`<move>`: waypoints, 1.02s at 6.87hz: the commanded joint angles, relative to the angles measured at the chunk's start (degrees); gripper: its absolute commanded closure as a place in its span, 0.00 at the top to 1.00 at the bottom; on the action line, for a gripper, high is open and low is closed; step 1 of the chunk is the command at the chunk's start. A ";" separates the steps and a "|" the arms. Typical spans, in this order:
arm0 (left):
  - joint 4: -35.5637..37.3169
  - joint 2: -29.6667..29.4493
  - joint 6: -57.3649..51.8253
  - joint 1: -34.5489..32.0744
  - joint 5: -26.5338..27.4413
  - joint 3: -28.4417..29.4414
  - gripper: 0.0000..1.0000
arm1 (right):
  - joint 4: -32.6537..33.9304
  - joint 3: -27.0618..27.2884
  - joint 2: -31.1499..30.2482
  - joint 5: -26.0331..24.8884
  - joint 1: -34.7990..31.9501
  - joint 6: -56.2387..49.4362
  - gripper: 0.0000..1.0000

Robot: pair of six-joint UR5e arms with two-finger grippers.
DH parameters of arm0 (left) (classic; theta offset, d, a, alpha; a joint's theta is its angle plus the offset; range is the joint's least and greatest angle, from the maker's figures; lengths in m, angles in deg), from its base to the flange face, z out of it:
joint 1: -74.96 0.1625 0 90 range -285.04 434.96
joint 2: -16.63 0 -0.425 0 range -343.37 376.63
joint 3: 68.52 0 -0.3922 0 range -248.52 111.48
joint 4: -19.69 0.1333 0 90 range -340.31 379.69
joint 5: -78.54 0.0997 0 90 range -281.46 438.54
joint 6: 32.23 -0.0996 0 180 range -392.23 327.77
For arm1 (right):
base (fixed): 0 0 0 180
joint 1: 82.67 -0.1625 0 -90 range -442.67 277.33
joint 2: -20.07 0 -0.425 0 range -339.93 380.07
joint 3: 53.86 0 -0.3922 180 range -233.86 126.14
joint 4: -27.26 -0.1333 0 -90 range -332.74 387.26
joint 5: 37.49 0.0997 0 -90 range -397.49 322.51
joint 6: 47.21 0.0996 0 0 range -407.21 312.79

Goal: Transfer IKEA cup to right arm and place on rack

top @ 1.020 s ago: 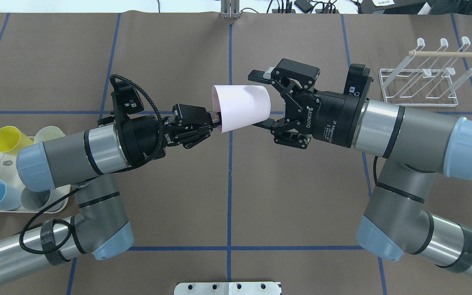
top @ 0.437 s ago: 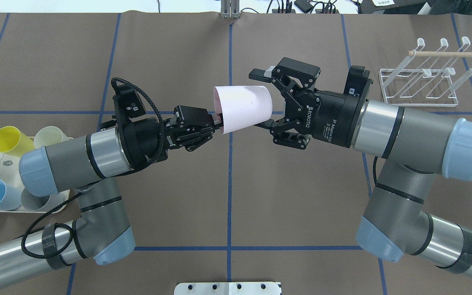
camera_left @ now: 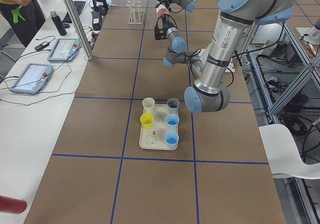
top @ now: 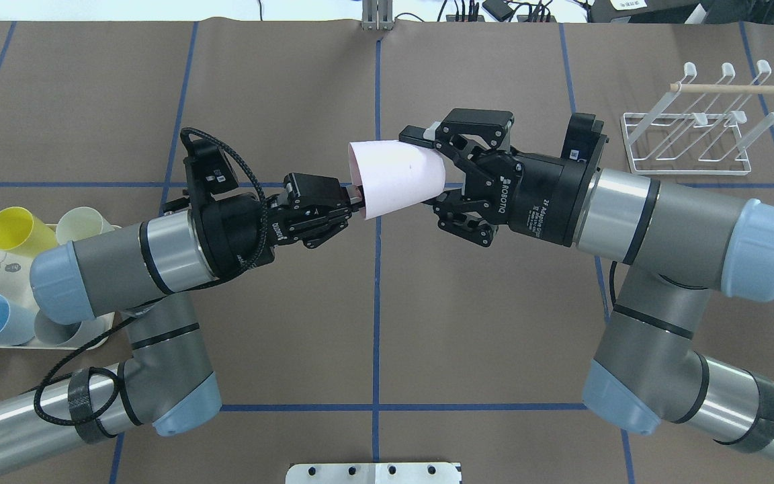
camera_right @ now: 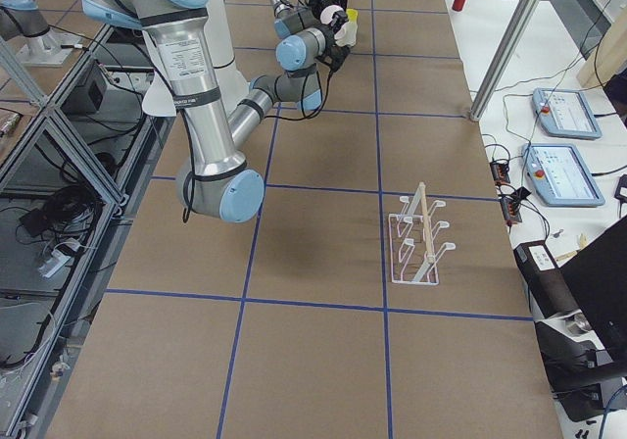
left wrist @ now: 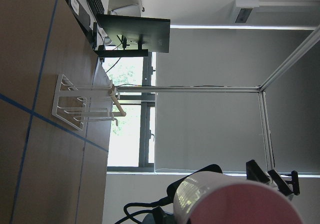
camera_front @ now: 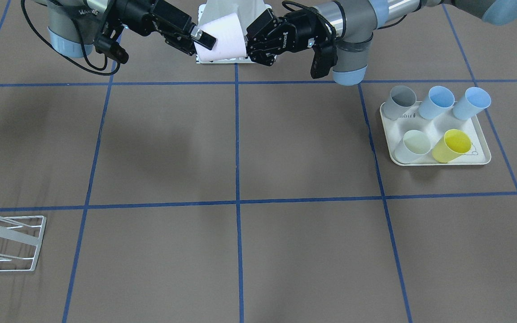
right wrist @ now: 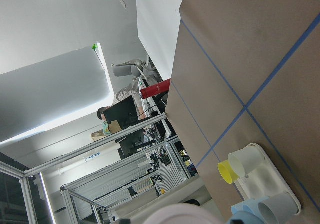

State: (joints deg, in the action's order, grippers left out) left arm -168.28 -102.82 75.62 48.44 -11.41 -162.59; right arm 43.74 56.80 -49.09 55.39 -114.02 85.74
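The right end effector (top: 425, 169) is just closing onto the IKEA cup (top: 390, 176) (left end effector (top: 355, 195) still clamps its rim), so I reckon release comes next.

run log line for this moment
phase: handover | left gripper: shut on pink cup rim | right gripper: closing on its base | rack: unused

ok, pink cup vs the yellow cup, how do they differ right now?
The pink cup lies sideways in mid-air, gripped by the left end effector; the yellow cup stands mouth-up on the tray. Pink cup is pale, yellow cup bright. Both share one tapered shape.
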 commanded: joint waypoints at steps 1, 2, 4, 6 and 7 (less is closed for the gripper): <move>-0.03 0.18 -0.44 -0.02 0.03 -0.06 0.68 | 0.05 0.08 0.17 -0.16 0.24 0.20 0.00; -0.02 0.27 -0.53 -0.11 0.03 -0.06 0.93 | 0.13 0.00 0.43 -0.07 0.24 0.20 0.00; -0.02 0.27 -0.71 -0.29 0.03 -0.06 0.98 | 0.48 0.08 0.95 -0.07 0.24 0.20 0.00; -0.02 0.44 -0.79 -0.55 0.03 -0.41 0.99 | 0.75 -0.09 0.78 -0.16 -0.02 -0.85 0.00; 0.06 0.62 -0.88 -0.90 -0.23 -0.50 0.99 | 1.01 -0.79 0.69 -0.33 -0.37 -1.46 0.00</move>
State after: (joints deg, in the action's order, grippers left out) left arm -168.29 -102.38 74.83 47.86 -11.44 -162.96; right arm 44.48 56.60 -48.31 55.22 -114.07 84.94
